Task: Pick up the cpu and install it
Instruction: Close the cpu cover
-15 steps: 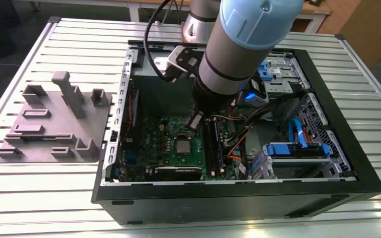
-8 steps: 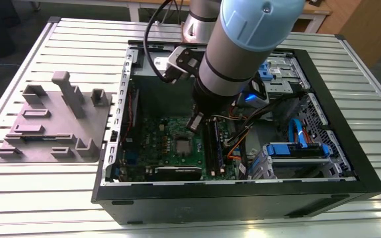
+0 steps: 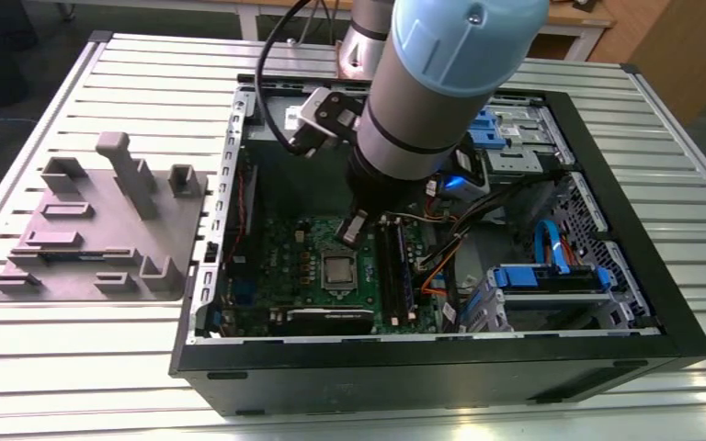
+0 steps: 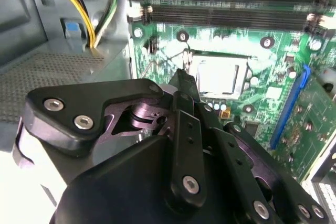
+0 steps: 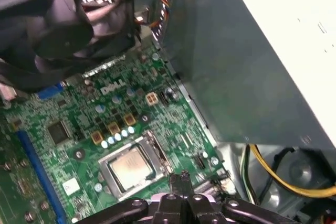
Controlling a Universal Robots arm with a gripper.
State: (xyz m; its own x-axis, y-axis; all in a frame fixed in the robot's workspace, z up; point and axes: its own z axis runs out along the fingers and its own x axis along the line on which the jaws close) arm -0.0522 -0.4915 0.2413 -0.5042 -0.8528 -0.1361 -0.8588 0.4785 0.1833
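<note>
On the slatted metal worktop (image 3: 108, 367) lies an open black computer case (image 3: 451, 367), side panel off, with a grey moulded fixture tray (image 3: 96, 239) just beside it toward the exterior view's left. Inside the case the arm (image 3: 433, 83) reaches down over the green motherboard (image 3: 291, 276). Black RAM slots (image 4: 226, 3) run along one board edge; yellow cables (image 5: 273, 174) lie near the case wall.

The cpu (image 5: 129, 165) sits flat inside its socket frame on the board, silver top up; the same square appears in the second wrist view (image 4: 218, 74) and the exterior view (image 3: 337, 269). It looks seated, edges parallel to the frame, though pin-level seating cannot be confirmed.

The pincer (image 5: 182, 181) hangs just above the board beside the socket, fingers drawn together, tips meeting with nothing between them. It is apart from the chip.

Judgement: the placement looks done. For a good result at this stage, any motion near the socket should be vertical and slow, avoiding sideways contact with the chip or frame.
</note>
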